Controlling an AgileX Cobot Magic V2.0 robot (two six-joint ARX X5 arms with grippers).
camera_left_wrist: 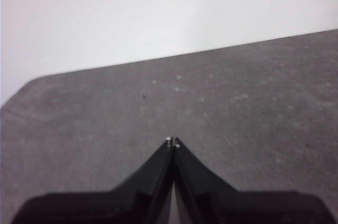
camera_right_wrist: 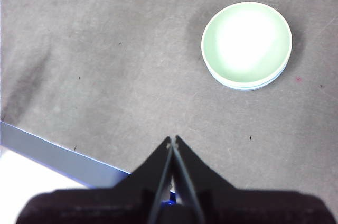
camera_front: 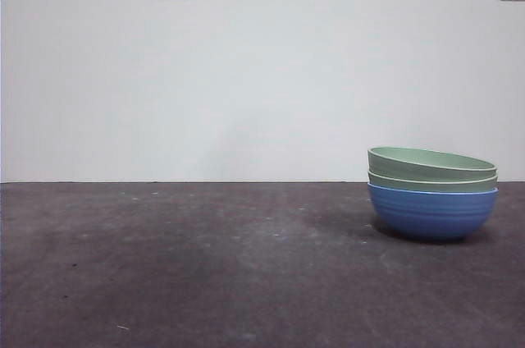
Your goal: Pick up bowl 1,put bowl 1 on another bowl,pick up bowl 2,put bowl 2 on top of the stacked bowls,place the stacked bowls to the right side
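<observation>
Bowls [camera_front: 432,194] sit nested in one stack on the dark table [camera_front: 205,274], far to the right in the front view and near the table's back edge. Only the outer wall of the blue bowl [camera_front: 432,212] at the bottom shows; its inside is covered by the two green bowls in it. Of the lower green bowl [camera_front: 432,183] just a thin band under its pale rim is visible. The top green bowl [camera_front: 432,164] shows its wall and a sliver of its inside. In the right wrist view, looking down from above, the stack [camera_right_wrist: 246,44] reads almost as one pale green disc, washed out by glare, with a thin bluish edge along one side; the ribs cannot be made out there.

All three bowls stand upright, mouths facing up. They are round, so no long axis, though the top one sits slightly tilted, its rim slanting down to the right in the front view. The blue bowl has faint horizontal ribs on its outside.

Neither arm appears in the front view. The left gripper [camera_left_wrist: 172,141] hangs over bare table with its jaws pressed together, holding nothing. The right gripper [camera_right_wrist: 172,139] is likewise closed on nothing, well apart from the stack
</observation>
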